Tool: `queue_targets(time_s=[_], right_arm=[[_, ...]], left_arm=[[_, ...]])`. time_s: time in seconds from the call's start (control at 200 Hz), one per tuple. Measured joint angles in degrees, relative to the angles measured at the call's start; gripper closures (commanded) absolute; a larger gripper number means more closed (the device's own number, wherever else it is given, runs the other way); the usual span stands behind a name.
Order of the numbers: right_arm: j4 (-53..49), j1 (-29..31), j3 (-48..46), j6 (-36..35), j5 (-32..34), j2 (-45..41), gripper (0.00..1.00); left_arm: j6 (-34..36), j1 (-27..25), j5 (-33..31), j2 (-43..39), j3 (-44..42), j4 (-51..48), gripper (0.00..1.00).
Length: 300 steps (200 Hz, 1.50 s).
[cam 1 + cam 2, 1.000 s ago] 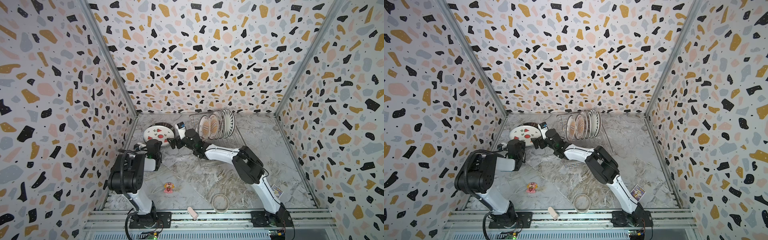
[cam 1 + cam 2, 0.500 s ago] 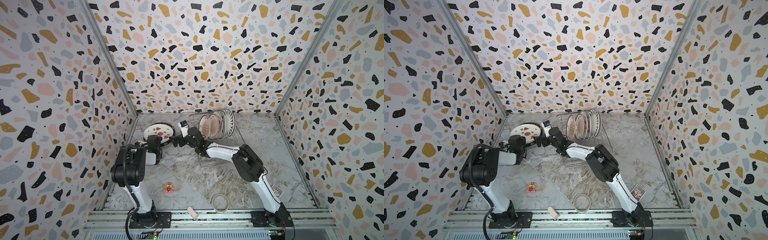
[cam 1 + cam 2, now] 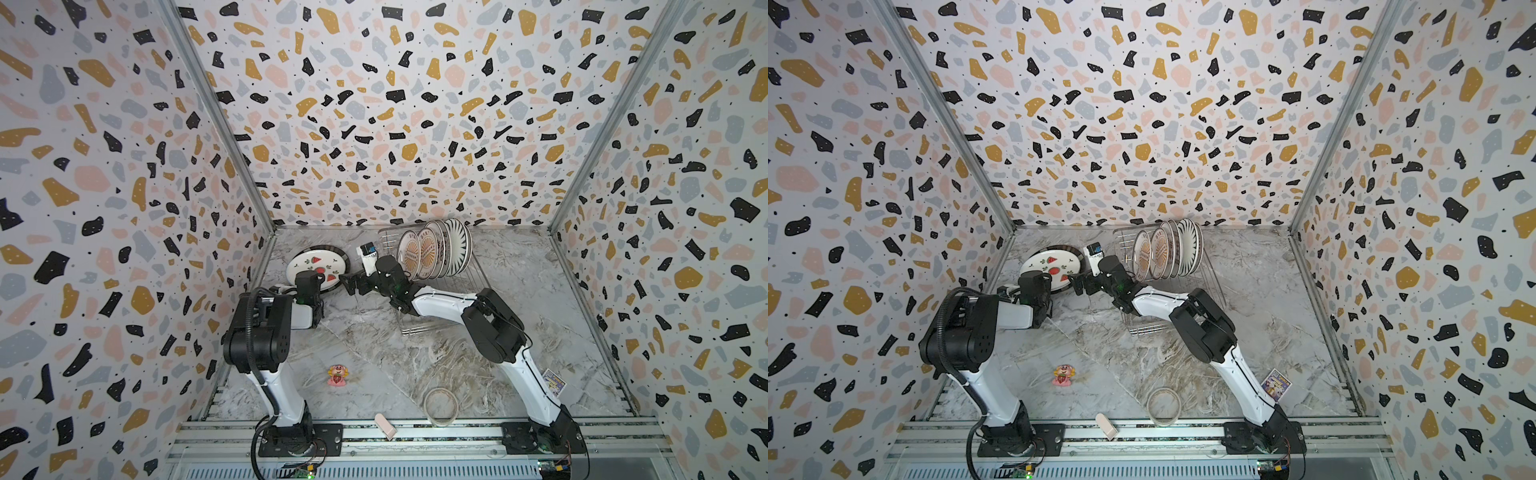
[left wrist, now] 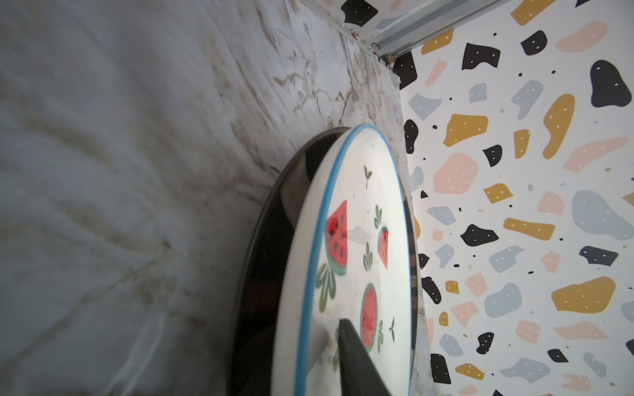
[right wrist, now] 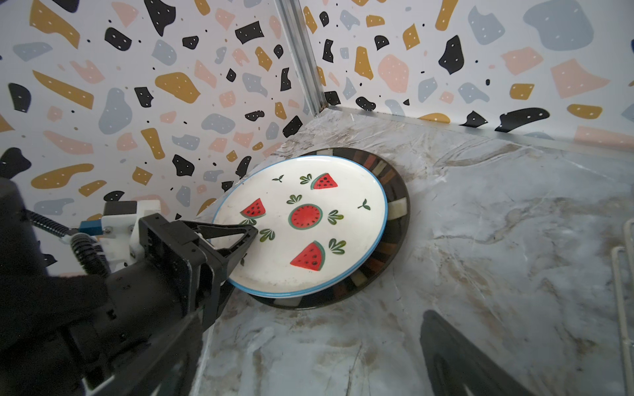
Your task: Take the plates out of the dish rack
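The dish rack (image 3: 467, 286) is holding a row of plates (image 3: 434, 249) standing on edge, with orange sunbursts at the left end and black stripes at the right. The watermelon plate (image 5: 302, 223) is lying outside it on the bench (image 3: 374, 353), stacked on a dark-rimmed plate (image 5: 394, 219). The left hand (image 5: 248, 238) is reaching over its rim. I cannot tell whether it is clamping. The right hand (image 3: 348, 284) is hovering wide open and empty beside the rack.

My left arm (image 3: 286, 395) and right arm (image 3: 528, 386) are both built from glossy white tube links (image 3: 440, 305) and bulky matte black joint housings (image 3: 494, 328), each with a black bolted base plate (image 3: 328, 440). A black ribbed cable (image 3: 248, 324) runs along the left one. My left gripper (image 5: 249, 241) has thin black triangular fingers (image 5: 223, 233).
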Motion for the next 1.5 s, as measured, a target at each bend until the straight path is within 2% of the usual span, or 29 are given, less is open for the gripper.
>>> queue_targets(time_s=[0.09,0.25,0.426,0.531,0.731,0.901,1.502], right_arm=[[0.11,0.0,0.0,0.15,-0.2,0.0,0.0],[0.57,-0.15,-0.02,0.46,-0.96,0.0,0.01],[1.92,-0.63,-0.5,1.05,-2.1,0.0,0.01],[2.29,-0.87,-0.96,1.07,-2.29,0.0,0.01],[2.64,-0.9,-1.4,1.25,-2.43,0.0,0.01],[2.78,-0.9,-1.66,1.27,-2.54,-0.07,0.01],[4.22,-0.68,-6.19,1.25,-2.89,-2.05,0.01]], left_arm=[[0.2,0.02,-0.74,0.55,0.68,-0.13,0.69],[0.79,0.0,-2.21,0.63,1.44,-0.35,0.57],[1.99,0.0,-2.67,0.79,2.71,-1.84,0.55],[2.43,-0.02,-4.02,0.52,2.71,-1.66,0.42],[3.45,-0.11,-5.79,0.11,3.06,-2.51,0.42],[3.61,-0.37,-8.07,0.07,3.17,-2.47,0.33],[6.47,-0.92,-10.69,-0.13,3.34,-2.38,0.28]])
